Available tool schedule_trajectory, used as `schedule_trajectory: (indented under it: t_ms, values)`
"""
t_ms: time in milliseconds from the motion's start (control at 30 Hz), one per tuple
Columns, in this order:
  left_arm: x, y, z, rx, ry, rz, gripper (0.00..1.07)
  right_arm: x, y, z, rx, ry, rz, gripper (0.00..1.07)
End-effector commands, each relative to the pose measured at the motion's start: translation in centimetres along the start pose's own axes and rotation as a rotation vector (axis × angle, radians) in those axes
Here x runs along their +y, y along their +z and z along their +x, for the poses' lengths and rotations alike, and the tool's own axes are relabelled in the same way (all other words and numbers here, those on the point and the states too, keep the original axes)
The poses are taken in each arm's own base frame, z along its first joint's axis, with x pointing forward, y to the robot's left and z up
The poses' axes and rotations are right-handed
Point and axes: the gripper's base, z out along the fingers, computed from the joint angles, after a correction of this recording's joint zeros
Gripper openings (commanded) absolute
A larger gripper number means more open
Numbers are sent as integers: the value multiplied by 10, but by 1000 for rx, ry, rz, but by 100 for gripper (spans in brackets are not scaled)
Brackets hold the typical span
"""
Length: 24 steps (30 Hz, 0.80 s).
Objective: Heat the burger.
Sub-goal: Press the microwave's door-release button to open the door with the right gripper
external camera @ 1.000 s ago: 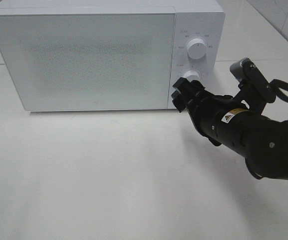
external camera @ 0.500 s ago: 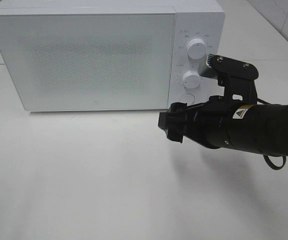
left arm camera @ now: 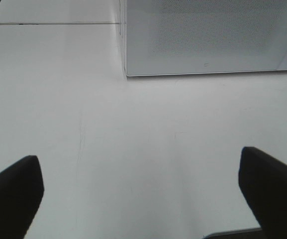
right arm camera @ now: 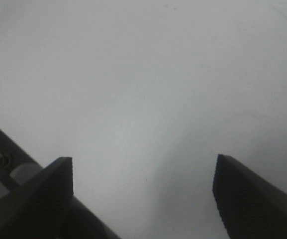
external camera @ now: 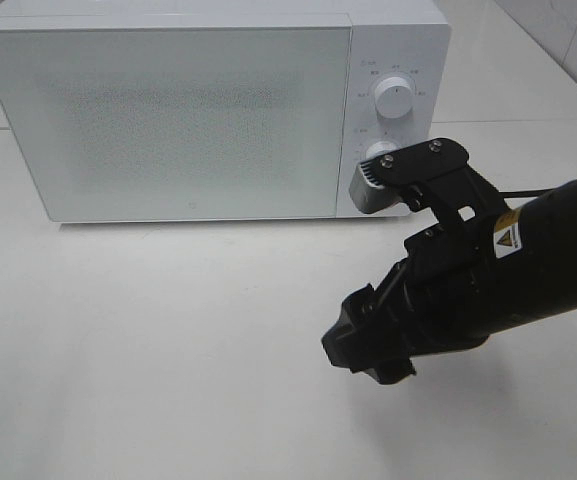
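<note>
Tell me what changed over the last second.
The right gripper pulled back from beside the lower knob of the microwave and swung down toward the near side of the table. Its jaws are open and hold nothing. The microwave stayed put, door shut; nothing was grasped or released.
</note>
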Motion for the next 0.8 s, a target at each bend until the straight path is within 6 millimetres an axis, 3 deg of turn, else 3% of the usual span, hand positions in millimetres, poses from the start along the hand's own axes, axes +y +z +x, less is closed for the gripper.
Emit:
schedule_trajectory:
  t_ms: [33, 200, 433, 600, 700, 800]
  values:
    - [-1, -3, 0, -28, -9, 5, 100, 0, -13, 2, 95, -29, 17, 75]
    - [-1, -3, 0, -28, -9, 5, 100, 3, -38, 8, 232, -49, 18, 75]
    - [-1, -3, 0, -28, -9, 5, 100, 5, -64, 18, 272, -58, 6, 75]
    - [-1, -3, 0, -28, -9, 5, 100, 8, -97, 28, 203, -73, -8, 75]
    - [-1, -3, 0, -28, -9, 5, 100, 8, -101, 30, 189, -75, -9, 75]
    - [-1, -3, 0, -28, -9, 5, 100, 9, -132, 41, 54, -93, -21, 75]
